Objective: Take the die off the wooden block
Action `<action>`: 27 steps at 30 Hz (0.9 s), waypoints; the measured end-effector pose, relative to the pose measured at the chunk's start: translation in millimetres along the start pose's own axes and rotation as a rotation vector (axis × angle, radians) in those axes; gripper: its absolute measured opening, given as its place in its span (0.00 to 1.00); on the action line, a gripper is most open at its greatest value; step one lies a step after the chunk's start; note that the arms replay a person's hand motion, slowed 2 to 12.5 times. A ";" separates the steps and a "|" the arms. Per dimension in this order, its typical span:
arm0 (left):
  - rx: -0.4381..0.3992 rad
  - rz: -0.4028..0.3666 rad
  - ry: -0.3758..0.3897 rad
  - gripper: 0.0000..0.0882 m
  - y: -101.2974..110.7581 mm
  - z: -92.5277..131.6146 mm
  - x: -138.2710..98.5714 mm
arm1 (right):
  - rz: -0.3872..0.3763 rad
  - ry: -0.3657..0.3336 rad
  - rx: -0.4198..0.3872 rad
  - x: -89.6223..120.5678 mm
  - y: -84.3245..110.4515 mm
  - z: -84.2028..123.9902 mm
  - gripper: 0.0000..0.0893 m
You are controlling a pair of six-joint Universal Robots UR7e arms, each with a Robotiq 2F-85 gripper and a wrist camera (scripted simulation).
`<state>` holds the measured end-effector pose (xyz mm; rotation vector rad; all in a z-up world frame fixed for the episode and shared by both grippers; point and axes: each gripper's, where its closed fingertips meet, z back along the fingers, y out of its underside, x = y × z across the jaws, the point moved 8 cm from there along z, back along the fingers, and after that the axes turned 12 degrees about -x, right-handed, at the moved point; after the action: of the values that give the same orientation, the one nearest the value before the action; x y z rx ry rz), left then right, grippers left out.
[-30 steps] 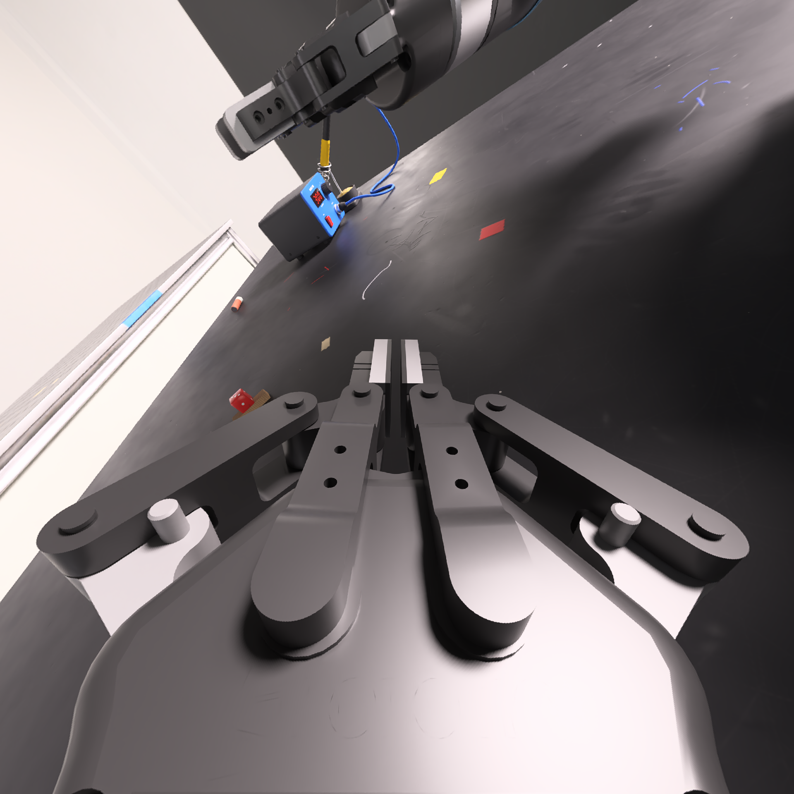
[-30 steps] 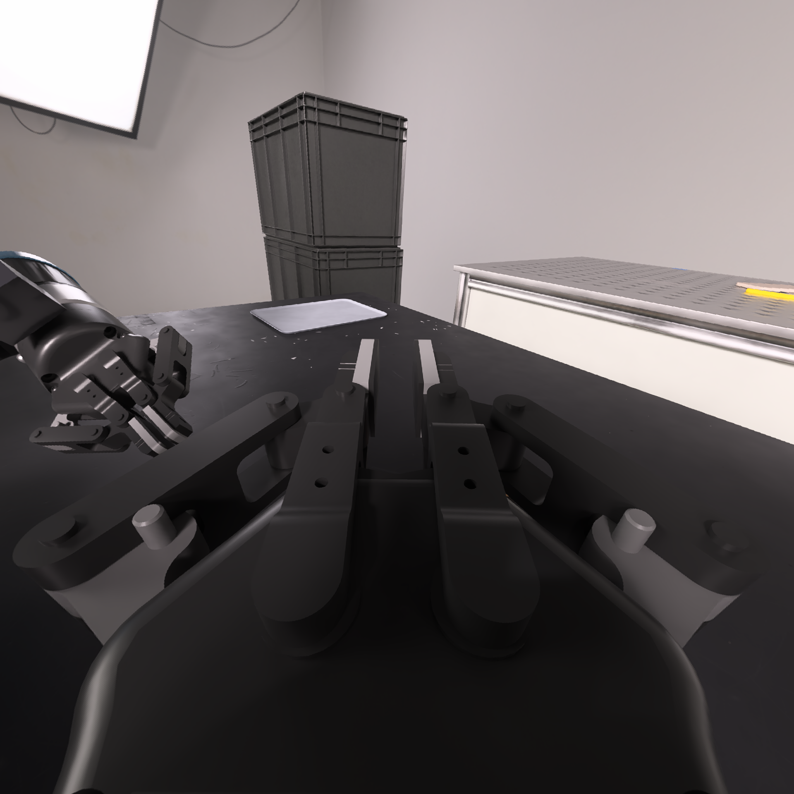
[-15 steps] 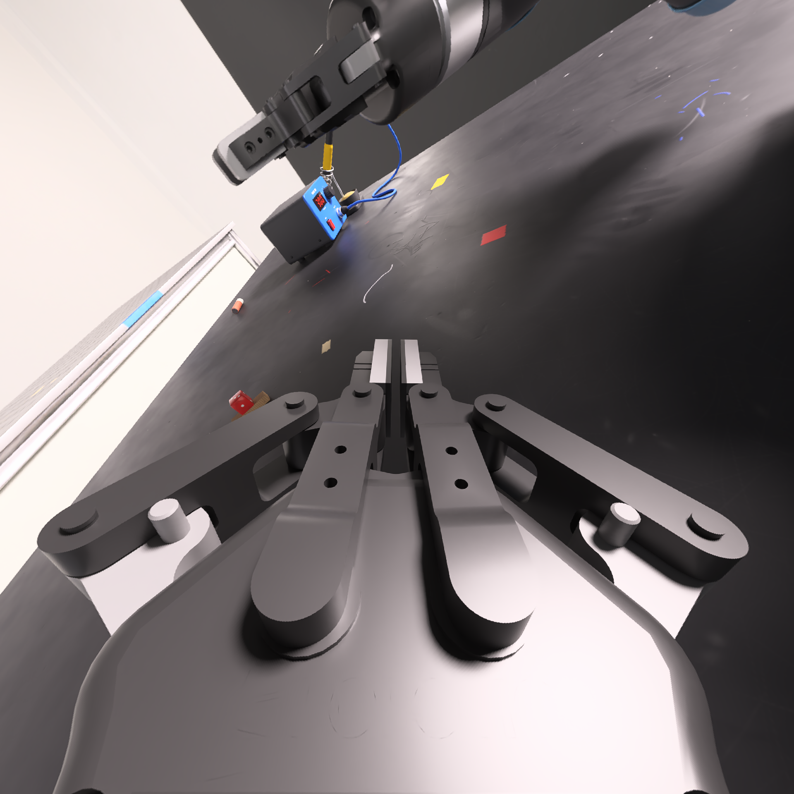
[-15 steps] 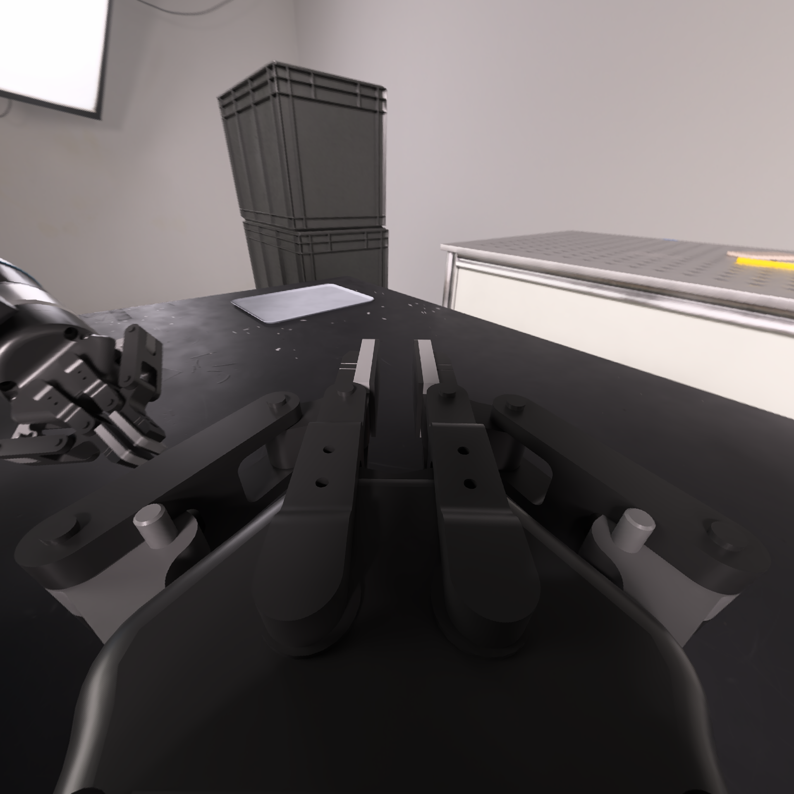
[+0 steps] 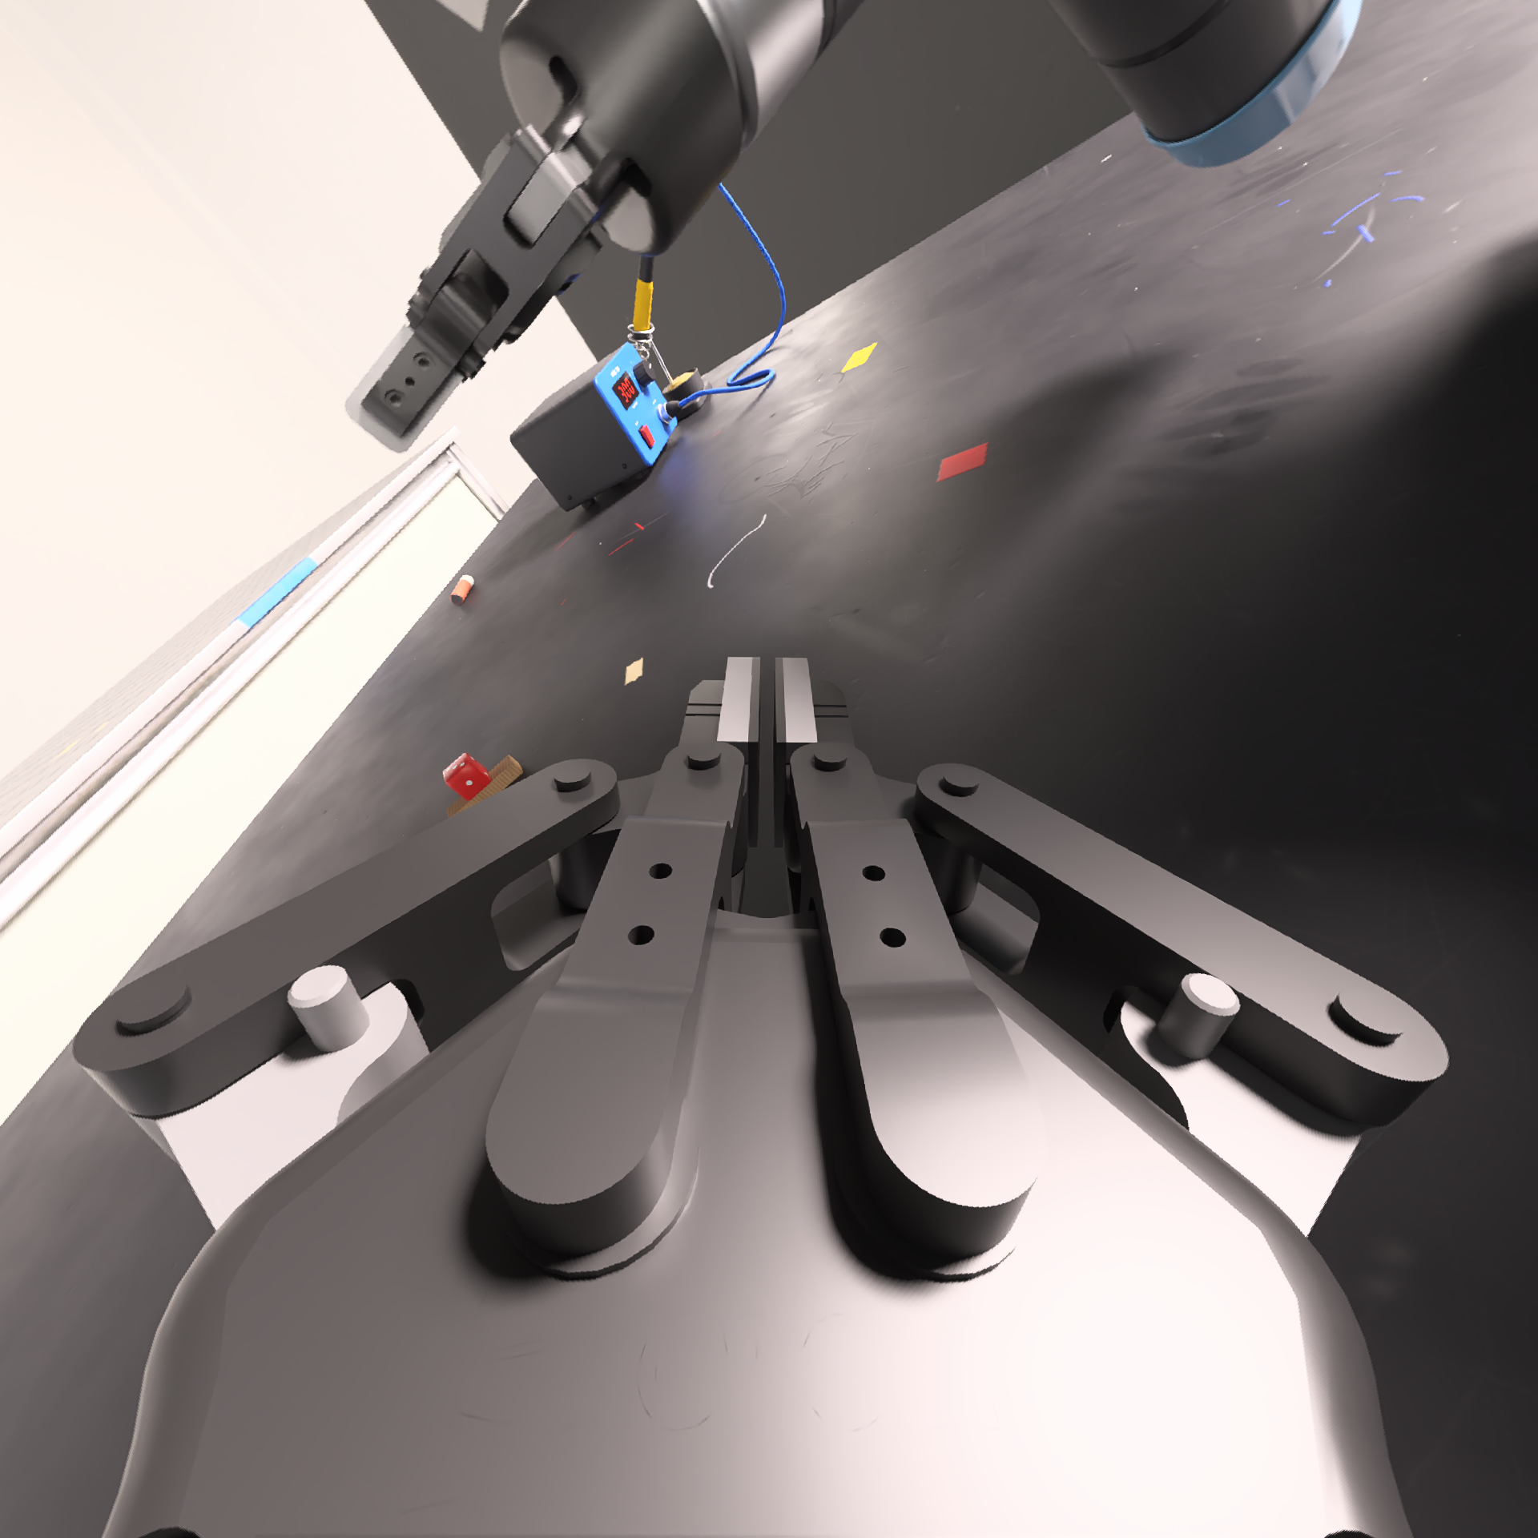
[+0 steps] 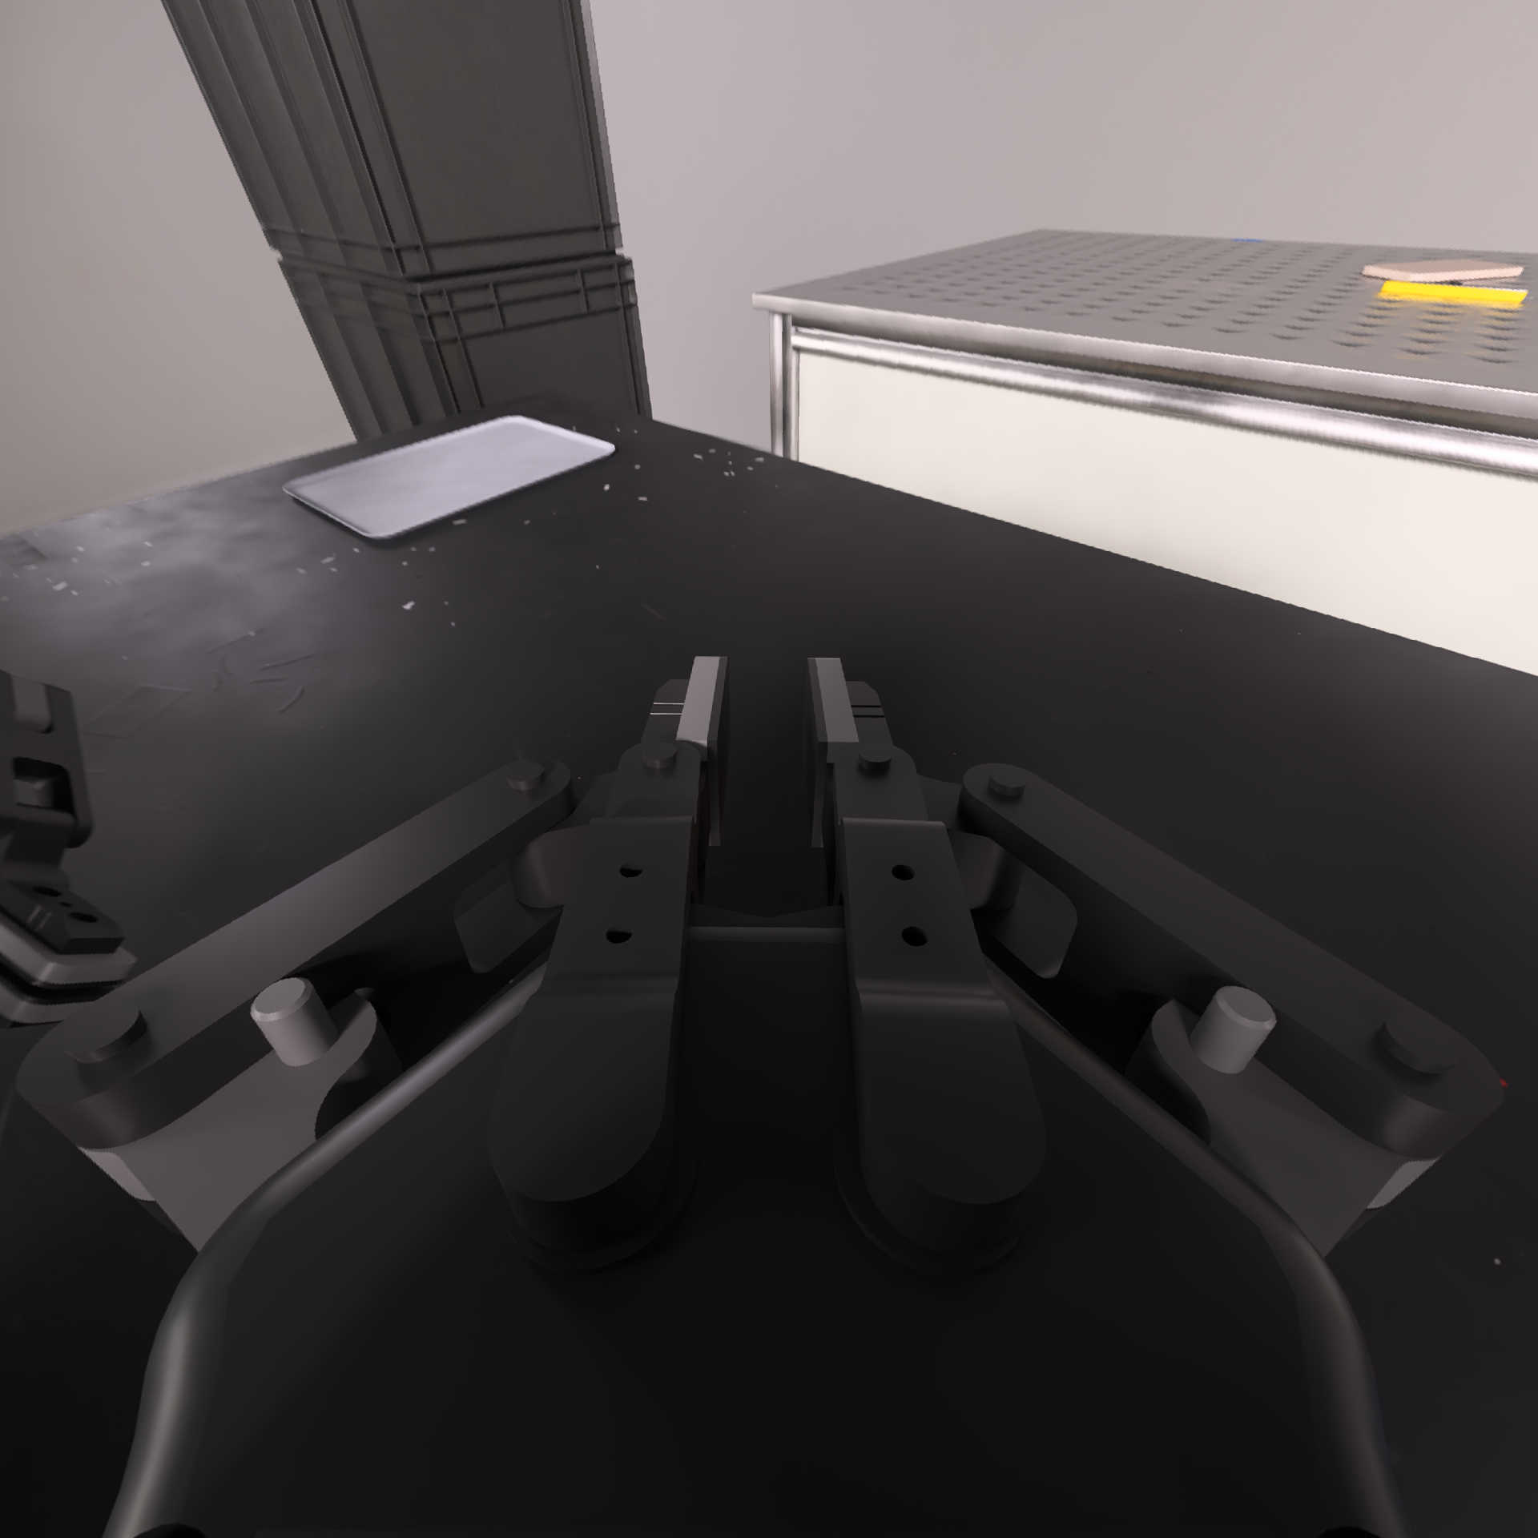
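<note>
- Left gripper point(image 5: 766, 697) low over the black table point(image 5: 1165, 666), fingers almost pressed together with only a thin slit between, nothing held.
- Red die point(image 5: 464, 775) sitting on the wooden block point(image 5: 498, 781), off to the left of that gripper and just past its own left link bar.
- Most of the block hidden behind that bar, so hard to say how it lies.
- Small tan scrap point(image 5: 634, 670) on the table between the die and the fingertips.
- Farther out: an orange bit point(image 5: 463, 589), a white curl of wire point(image 5: 736, 549), a red patch point(image 5: 962, 461) and a yellow patch point(image 5: 859, 356).
- Black box with a blue front point(image 5: 599, 433) near the far edge, with a blue cable point(image 5: 770, 283) looping up from it.
- Right gripper point(image 5: 399, 391) hanging in the air above and to the left of that box, well apart from the die.
- Right gripper point(image 6: 766, 697) in its own view partly open, a clear gap between the fingers, nothing in it.
- Ahead of it: a flat grey tray point(image 6: 449, 474), white crumbs around it, and stacked dark crates point(image 6: 466, 250) behind.
- Metal bench with holes point(image 6: 1165, 333) on the right, with a yellow strip point(image 6: 1452, 293) and a tan flat piece point(image 6: 857, 269) on top.
- Die not seen in this view.
</note>
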<state>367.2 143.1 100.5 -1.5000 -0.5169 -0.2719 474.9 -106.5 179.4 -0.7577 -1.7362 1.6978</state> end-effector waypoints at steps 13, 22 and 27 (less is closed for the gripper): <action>-0.007 -0.010 -0.015 0.04 -2.3 1.9 1.6 | 0.169 -0.084 0.290 -17.6 23.0 -56.9 0.20; -0.010 -0.018 -0.019 0.04 -3.9 2.3 1.7 | 0.155 -0.093 0.469 -36.7 50.4 -82.3 0.24; -0.012 -0.025 -0.018 0.04 -5.1 2.3 1.0 | 0.141 -0.097 0.508 -42.8 60.5 -91.8 0.25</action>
<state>365.2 145.1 105.5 -1.5096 -0.5492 -0.2815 571.6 -76.1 119.3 -0.5778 -1.2425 2.1795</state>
